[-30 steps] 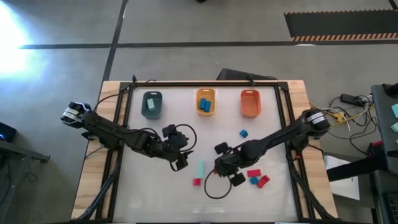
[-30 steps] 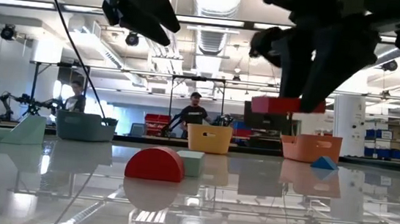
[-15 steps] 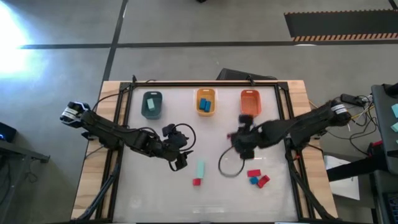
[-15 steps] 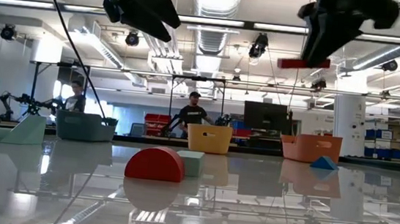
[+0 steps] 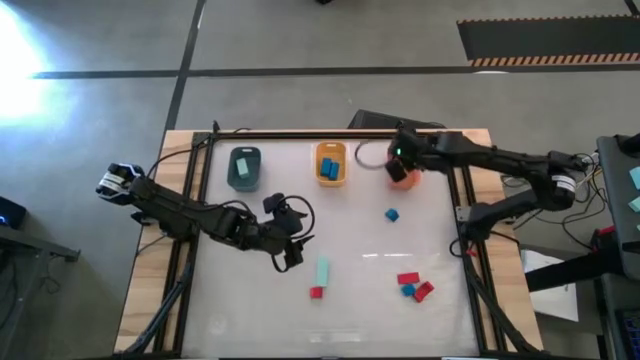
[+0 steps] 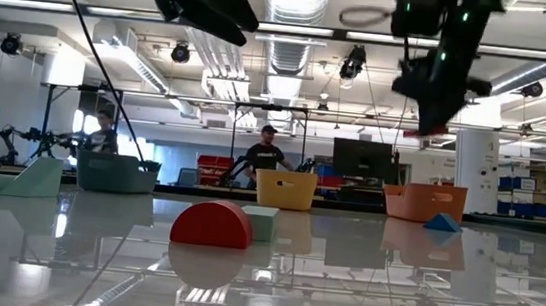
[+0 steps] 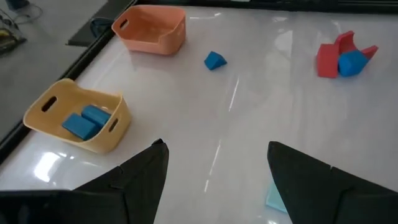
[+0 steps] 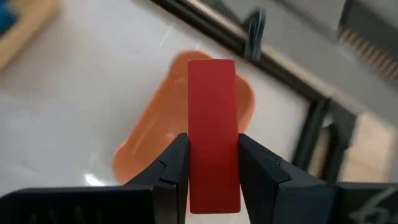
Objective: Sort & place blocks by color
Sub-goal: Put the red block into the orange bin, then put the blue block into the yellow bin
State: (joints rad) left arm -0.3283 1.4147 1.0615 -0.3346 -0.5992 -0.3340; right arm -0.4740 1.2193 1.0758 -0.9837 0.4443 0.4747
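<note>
Right wrist view: a red bar (image 8: 213,134) was clamped upright between the fingers of the right claw (image 8: 213,171), held directly over the orange-red tray (image 8: 140,146) at the far right of the bench (image 5: 360,230), evidently so it could be dropped in with its colour. Seen from above, the right claw (image 5: 402,165) was stretched across that tray (image 5: 408,180), which it largely covered; the bar itself could not be made out there. The tray's contents, if any, were hidden behind the bar and claw.

The left claw (image 5: 290,250) was parked above mid-bench with its fingers apart and nothing between them, probably waiting its turn near a mint block (image 5: 321,270) and a small red block (image 5: 316,292). Two blue blocks (image 7: 86,120) had been set in the yellow tray (image 7: 115,124), matching the sorting scheme. A lone blue block (image 5: 391,214) lay in the open, and a cluster of red and blue blocks (image 5: 412,286) was left unsorted near the right front. A mint block lay in the teal tray (image 5: 244,168). In the low view, the red block (image 6: 211,223) partly hid the mint one behind it.
</note>
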